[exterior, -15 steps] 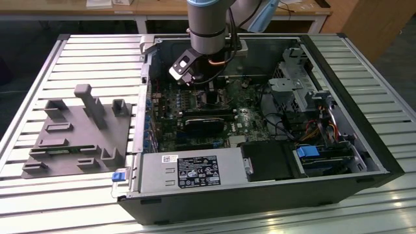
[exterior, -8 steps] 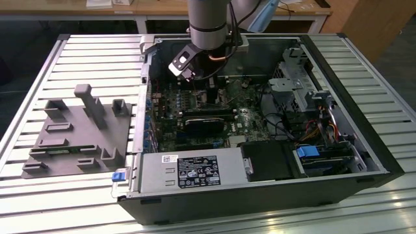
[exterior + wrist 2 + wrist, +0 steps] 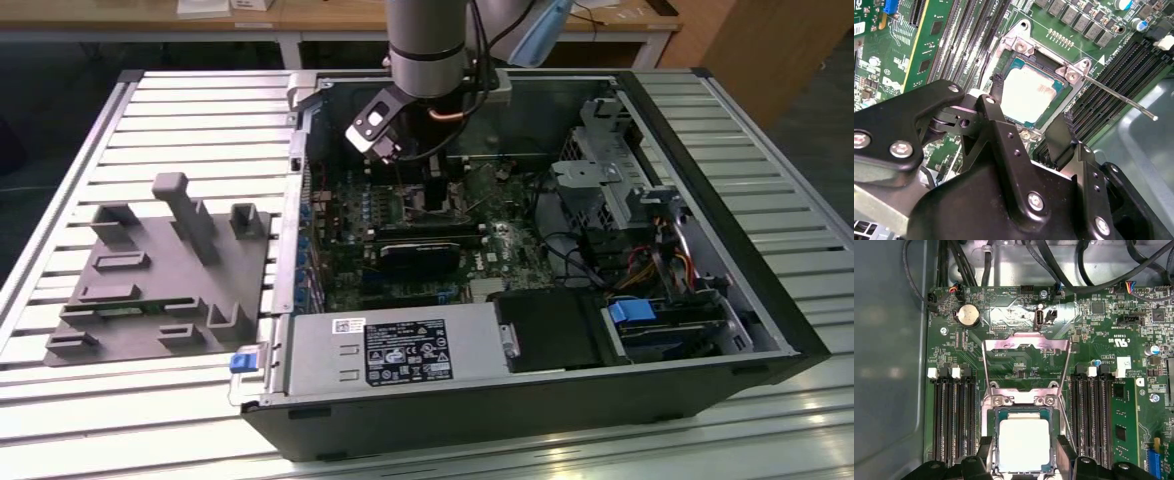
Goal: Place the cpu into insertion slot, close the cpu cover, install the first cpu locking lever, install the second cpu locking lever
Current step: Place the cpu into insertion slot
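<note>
A slatted metal table (image 3: 200,110) carries an open computer case (image 3: 534,425) lying on its side. A grey moulded fixture (image 3: 147,270) sits beside it, toward the exterior view's left. The arm (image 3: 427,45) reaches down into the case over the motherboard (image 3: 1019,315).

In both wrist views the cpu (image 3: 1024,445) lies flat inside the insertion slot (image 3: 1021,44), pale top up. The gripper (image 3: 1024,114) hangs just above it with its 2 fingers (image 3: 985,452) spread, 1 at each side of the chip, grasping nothing. The cpu cover (image 3: 1026,343) stands swung back off the slot, leaving the chip bare. A thin locking lever (image 3: 1124,99) juts out unlatched from 1 corner.

The main risk, as I judge it, comes from how near the fingers are to the chip's edges. A sideways drift or uneven rise could snag an edge and tip the chip out of its seat, endangering the socket contacts. A cover lowered onto a tilted chip would press unevenly. The free lever could also catch a finger or get trapped under the cover.
</note>
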Tool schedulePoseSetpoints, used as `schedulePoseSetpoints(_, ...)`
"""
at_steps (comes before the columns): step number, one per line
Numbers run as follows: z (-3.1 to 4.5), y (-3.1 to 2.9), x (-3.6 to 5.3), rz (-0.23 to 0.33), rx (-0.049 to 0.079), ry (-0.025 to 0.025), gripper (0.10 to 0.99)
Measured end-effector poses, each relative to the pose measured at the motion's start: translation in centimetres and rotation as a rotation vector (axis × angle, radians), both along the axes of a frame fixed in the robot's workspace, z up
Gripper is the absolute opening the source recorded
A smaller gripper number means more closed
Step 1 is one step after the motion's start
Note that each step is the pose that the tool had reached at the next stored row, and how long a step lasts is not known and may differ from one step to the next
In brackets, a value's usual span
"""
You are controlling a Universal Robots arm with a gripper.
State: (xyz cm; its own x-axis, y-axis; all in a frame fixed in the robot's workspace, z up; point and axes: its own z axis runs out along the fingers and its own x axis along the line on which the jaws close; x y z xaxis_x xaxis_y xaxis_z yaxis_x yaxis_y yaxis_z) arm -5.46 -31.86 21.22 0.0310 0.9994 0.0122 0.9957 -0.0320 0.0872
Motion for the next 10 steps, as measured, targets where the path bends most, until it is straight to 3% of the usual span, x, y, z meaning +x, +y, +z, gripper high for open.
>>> schedulePoseSetpoints(5,0.01,0.0,0.0,0.0,0.0,0.0,0.596)
schedulePoseSetpoints(7,0.01,0.0,0.0,0.0,0.0,0.0001,0.471)
schedulePoseSetpoints(8,0.01,0.0,0.0,0.0,0.0,0.0,0.471)
schedulePoseSetpoints(10,0.01,0.0,0.0,0.0,0.0,0.0,0.353)
